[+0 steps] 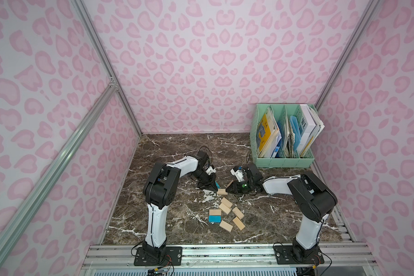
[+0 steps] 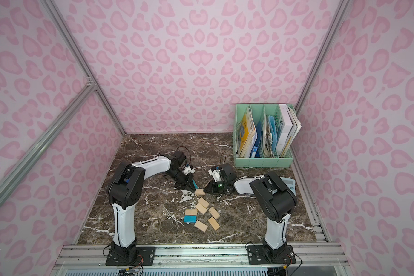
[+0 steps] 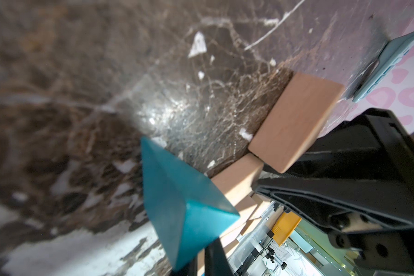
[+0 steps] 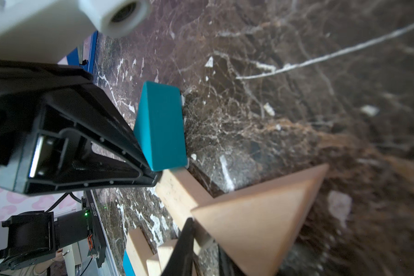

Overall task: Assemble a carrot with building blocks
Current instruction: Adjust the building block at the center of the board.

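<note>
Blue triangle [image 1: 217, 185] is held clamped between the jaws of the left gripper [image 1: 214, 188], at 11 o'clock of a light-wood rectangle [image 1: 222, 191] that lies on the marble tabletop [image 1: 167, 148]. At 1 o'clock of that rectangle, the light-wood triangle [image 1: 230, 184] is pinched in the right gripper [image 1: 228, 188]. The remaining building blocks [image 1: 224, 208] are scattered at 6 o'clock, near it.

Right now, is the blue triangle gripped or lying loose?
Gripped: the left gripper is shut on the blue triangle, which sticks out from between its fingers.
</note>
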Tool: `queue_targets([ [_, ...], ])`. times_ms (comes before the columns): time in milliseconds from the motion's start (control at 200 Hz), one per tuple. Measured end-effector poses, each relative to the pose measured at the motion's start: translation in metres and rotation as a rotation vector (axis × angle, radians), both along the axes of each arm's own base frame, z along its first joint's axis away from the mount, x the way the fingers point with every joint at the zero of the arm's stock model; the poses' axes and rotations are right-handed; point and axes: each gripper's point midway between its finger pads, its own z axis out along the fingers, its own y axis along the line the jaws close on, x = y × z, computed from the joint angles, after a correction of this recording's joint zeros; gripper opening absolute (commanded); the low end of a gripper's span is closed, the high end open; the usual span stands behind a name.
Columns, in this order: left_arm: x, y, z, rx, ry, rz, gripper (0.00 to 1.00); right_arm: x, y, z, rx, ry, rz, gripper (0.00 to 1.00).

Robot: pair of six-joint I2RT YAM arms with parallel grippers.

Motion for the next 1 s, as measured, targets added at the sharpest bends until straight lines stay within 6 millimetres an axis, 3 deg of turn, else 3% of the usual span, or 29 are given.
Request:
queue_targets([
  [160,0.0,0.0,0.0,0.002,0.003,0.0,0.11,0.001,0.0,0.0,-0.007,-0.003,0.006,0.2],
  [305,0.0,-0.001,0.002,-0.001,0.0,-0.003,0.26,-0.002,-0.001,0.002,-0.01,-0.005,0.014,0.24],
  [446,-0.002,-0.001,0.015,-0.011,-0.025,-0.005,0.33,-0.007,0.0,0.016,-0.007,-0.024,0.03,0.27],
  [696,-0.007,0.007,0.044,-0.01,-0.088,-0.001,0.35,-0.02,-0.005,0.051,0.002,-0.078,0.049,0.27],
  [881,-0.002,0.025,0.055,0.005,-0.111,0.041,0.34,0.005,-0.039,0.065,0.0,-0.115,-0.061,0.27],
  [1001,0.007,0.036,0.054,0.014,-0.107,0.075,0.33,0.029,-0.059,0.058,-0.019,-0.101,-0.136,0.25],
])
